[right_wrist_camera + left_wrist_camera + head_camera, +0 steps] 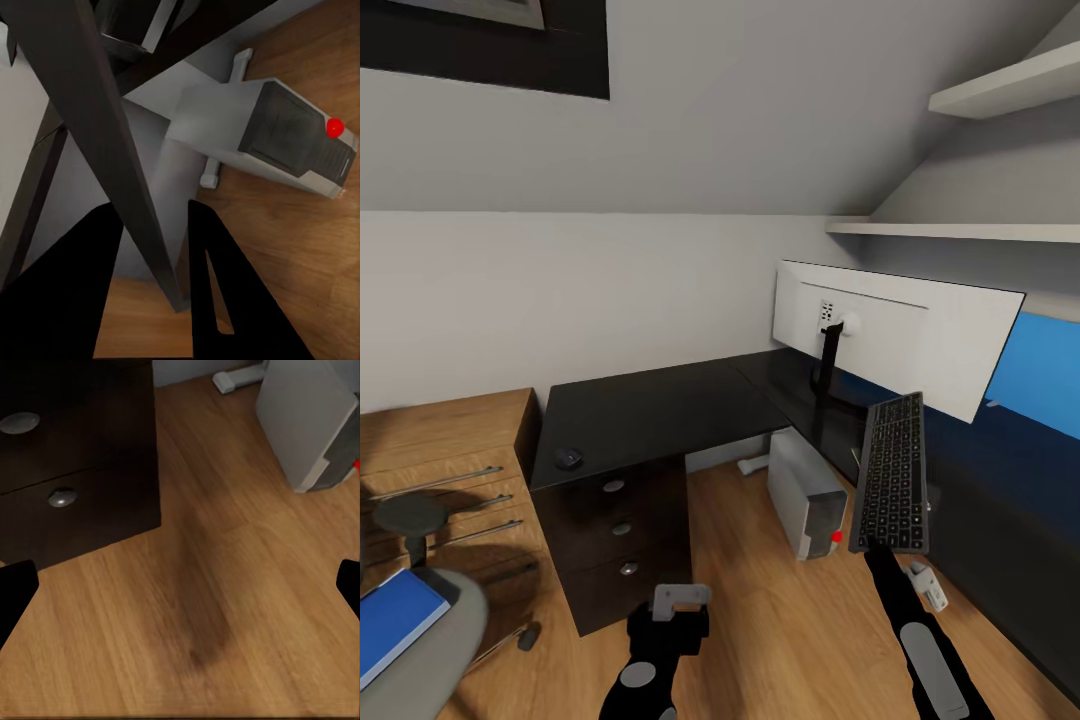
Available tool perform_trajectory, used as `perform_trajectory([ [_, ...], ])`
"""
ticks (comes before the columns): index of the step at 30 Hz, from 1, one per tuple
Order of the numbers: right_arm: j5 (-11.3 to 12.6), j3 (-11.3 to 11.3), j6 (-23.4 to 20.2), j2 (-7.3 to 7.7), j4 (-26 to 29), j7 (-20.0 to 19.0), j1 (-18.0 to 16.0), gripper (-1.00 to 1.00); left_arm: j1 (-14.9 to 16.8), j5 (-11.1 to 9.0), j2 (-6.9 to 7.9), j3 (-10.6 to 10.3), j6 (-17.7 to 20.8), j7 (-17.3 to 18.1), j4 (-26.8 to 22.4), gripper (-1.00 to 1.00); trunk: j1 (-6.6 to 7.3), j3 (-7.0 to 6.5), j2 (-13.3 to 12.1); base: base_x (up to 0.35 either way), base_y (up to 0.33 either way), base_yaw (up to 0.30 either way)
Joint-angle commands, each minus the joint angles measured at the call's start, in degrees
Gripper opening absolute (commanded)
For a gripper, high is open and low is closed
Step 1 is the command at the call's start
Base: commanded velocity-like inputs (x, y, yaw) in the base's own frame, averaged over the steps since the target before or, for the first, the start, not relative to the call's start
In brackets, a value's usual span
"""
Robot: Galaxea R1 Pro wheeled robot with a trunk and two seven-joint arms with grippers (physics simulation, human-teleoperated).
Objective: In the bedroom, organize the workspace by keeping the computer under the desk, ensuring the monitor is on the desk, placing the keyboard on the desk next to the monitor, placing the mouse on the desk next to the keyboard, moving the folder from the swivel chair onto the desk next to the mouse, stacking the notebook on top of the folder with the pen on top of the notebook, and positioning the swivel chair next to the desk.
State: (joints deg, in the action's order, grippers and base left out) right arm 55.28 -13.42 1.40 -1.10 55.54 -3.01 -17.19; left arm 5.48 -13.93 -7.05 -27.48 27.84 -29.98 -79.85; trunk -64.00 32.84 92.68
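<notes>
Gripping the keyboard (892, 476) by its near edge, the right gripper (879, 546) holds it tilted up in the air above the wooden floor (760, 620), in front of the monitor (905, 335) that stands on the black desk (650, 410). Its fingers (210, 285) pinch the thin board. The left gripper (680, 597) hangs low over the floor, fingers (15, 592) spread apart. A mouse (568, 458) lies on the desk corner, the computer (807, 492) stands beneath, and the blue folder (395, 612) rests on the swivel chair (420, 640).
</notes>
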Motion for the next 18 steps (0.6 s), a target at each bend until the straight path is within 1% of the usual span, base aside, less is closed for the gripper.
perform_trajectory([
  [1, 0.7, -0.1, 0.1, -0.04, 0.0, -0.3, 0.0, -1.00, 0.1, -0.6, 0.02, -0.2, 0.1, -0.6, 0.0, 1.00, 0.00, 0.06, 0.0, 0.000, 0.000, 0.000],
  [18, 0.6, -0.1, 0.1, -0.35, 0.0, -0.3, 0.0, -1.00, 0.1, -0.6, -0.04, -0.3, 0.1, -0.6, 0.2, 1.00, 0.00, 0.06, 0.0, 0.000, 0.000, 0.000],
])
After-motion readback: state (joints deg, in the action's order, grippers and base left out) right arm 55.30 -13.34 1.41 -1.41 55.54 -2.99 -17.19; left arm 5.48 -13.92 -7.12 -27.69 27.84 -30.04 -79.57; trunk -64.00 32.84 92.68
